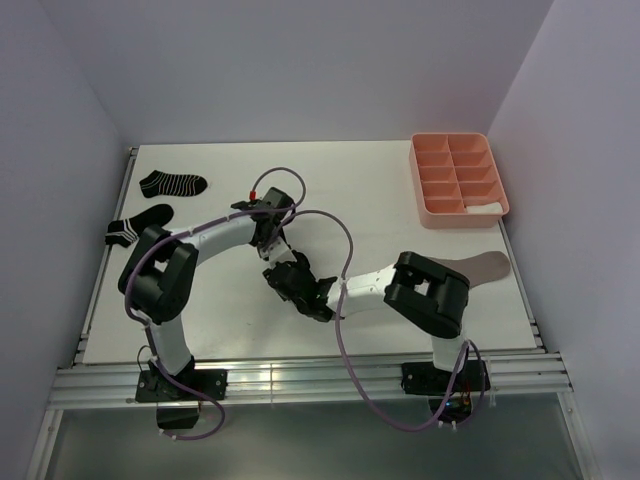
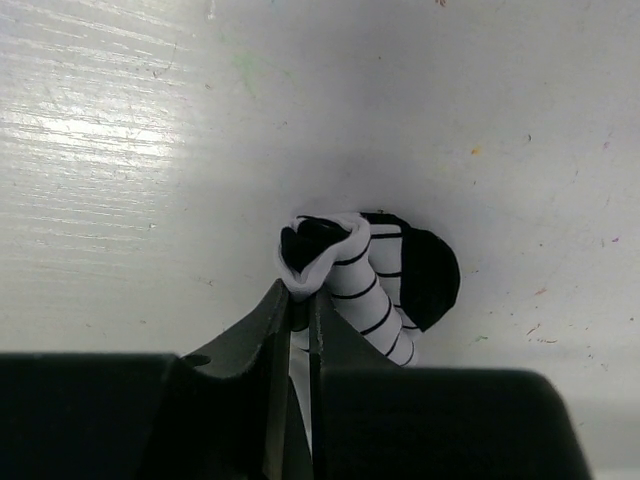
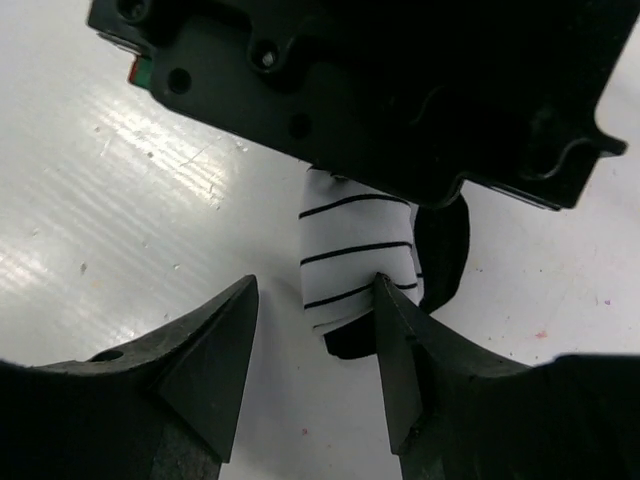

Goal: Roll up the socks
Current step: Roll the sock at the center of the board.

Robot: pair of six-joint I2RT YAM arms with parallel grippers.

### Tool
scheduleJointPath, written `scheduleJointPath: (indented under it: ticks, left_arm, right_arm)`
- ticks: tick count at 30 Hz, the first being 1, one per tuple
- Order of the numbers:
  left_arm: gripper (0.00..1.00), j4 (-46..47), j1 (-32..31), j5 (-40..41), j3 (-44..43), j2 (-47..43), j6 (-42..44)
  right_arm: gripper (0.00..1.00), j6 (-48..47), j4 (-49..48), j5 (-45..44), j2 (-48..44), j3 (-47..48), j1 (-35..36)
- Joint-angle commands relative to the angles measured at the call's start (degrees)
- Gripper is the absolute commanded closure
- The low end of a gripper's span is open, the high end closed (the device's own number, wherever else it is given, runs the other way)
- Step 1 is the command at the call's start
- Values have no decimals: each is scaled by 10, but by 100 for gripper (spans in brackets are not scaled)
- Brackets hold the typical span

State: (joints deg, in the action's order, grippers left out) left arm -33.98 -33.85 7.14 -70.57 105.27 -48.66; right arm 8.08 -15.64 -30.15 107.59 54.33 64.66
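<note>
The white thin-striped sock with a black toe and heel (image 2: 372, 285) lies bunched and partly rolled on the table. My left gripper (image 2: 298, 298) is shut on its white cuff edge. In the right wrist view the same sock (image 3: 355, 255) sits just past my right gripper (image 3: 315, 300), which is open, with its right fingertip (image 3: 388, 300) touching the roll. The left gripper's black body (image 3: 380, 90) hangs over the sock there. From above, both grippers (image 1: 272, 250) (image 1: 282, 278) meet mid-table and hide this sock. Two black white-striped socks (image 1: 172, 183) (image 1: 140, 224) lie at the far left.
A pink compartment tray (image 1: 458, 150) stands at the back right with a white sock (image 1: 487, 208) in its near corner cell. A taupe sock (image 1: 488, 267) lies flat by the right arm's elbow. Purple cables loop over both arms.
</note>
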Motion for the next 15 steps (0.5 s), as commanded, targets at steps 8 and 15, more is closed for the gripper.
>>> scheduleJointPath:
  ticks: [8,15]
  left_arm:
    - [100,-72,-14,-22,-6,26,38]
    - [100,-58,-14,-56,2,20,74]
  right_arm:
    - [49,-21,0,-66,58,38,1]
    - [100,17,33,-44,83,24,-9]
